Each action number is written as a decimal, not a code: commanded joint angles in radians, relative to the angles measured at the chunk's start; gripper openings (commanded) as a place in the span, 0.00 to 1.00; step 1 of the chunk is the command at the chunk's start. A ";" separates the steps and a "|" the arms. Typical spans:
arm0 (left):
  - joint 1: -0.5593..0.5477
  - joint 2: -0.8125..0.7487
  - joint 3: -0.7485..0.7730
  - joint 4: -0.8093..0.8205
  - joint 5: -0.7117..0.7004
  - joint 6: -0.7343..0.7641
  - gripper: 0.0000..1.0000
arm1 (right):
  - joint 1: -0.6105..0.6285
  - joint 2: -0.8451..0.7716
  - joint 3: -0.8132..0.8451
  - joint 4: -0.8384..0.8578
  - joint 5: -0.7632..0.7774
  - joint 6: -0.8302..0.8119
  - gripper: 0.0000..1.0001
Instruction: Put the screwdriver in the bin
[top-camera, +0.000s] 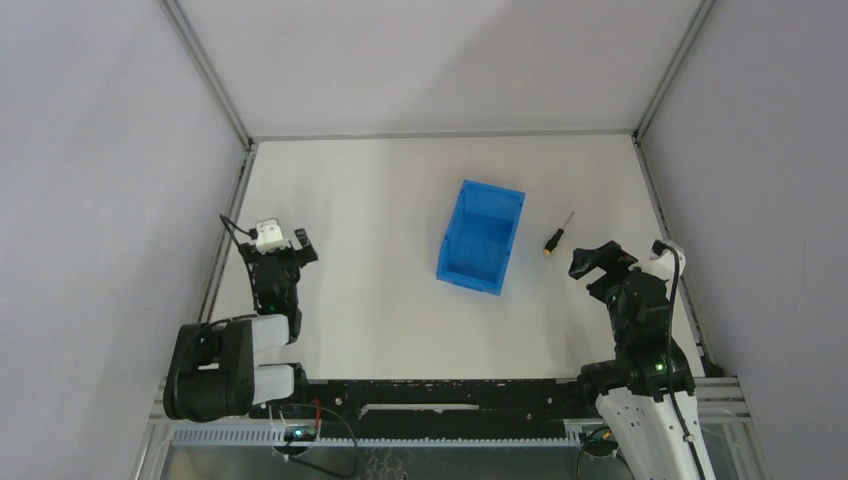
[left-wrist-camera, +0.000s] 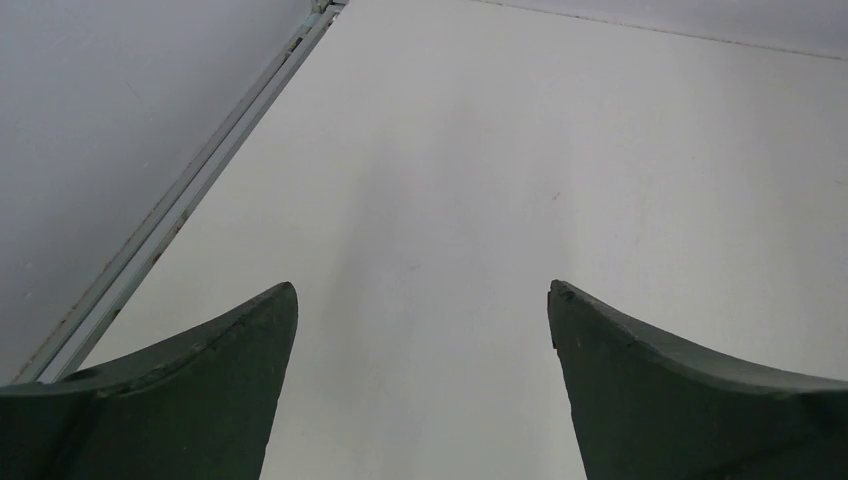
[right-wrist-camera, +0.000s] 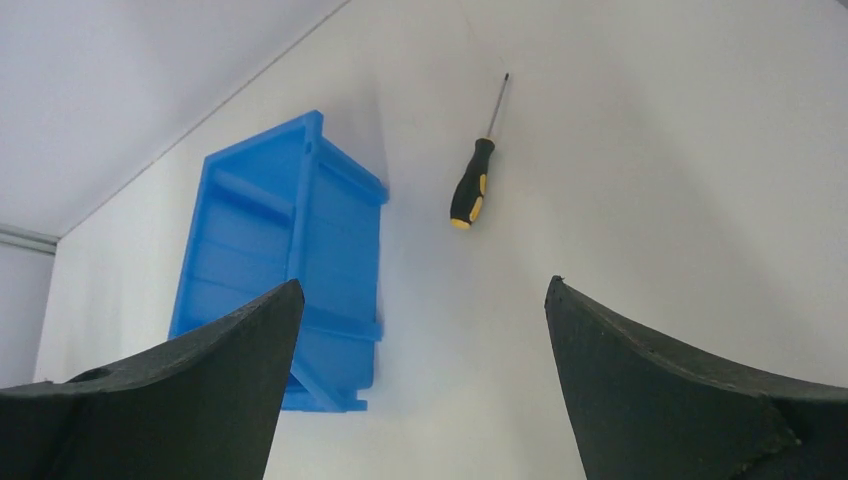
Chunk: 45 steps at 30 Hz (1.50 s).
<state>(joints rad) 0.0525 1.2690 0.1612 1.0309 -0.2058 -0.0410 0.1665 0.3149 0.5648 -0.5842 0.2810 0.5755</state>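
The table (top-camera: 380, 200) is a white surface enclosed by grey walls. The bin (top-camera: 470, 277) stands upright on it, slightly right of centre, with nothing visible inside.

The left gripper (top-camera: 277, 243) sits well apart from the bin, at its 9 o'clock. Its jaws are spread wide and hold nothing; the left wrist view shows only bare table between the fingers (left-wrist-camera: 200, 380).

The right gripper (top-camera: 597, 260) sits at the bin's 4 o'clock, jaws likewise wide apart and holding nothing.

The screwdriver (top-camera: 558, 232) lies flat on the table at the bin's 3 o'clock, near it but not touching. Its tip points to 1 o'clock and its handle to 7 o'clock. The right gripper is near the handle, at its 5 o'clock, clear of it.
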 joint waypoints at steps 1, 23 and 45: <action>-0.005 -0.008 0.030 0.032 -0.001 0.020 1.00 | 0.005 0.001 0.060 -0.039 -0.004 -0.040 1.00; -0.005 -0.008 0.030 0.032 -0.003 0.020 1.00 | 0.058 1.009 0.503 -0.147 0.075 -0.097 1.00; -0.004 -0.008 0.029 0.032 -0.003 0.020 1.00 | -0.101 1.607 0.686 0.026 -0.144 -0.146 0.76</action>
<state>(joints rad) 0.0525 1.2690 0.1612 1.0306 -0.2058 -0.0410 0.0784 1.8736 1.2087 -0.5449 0.1631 0.4286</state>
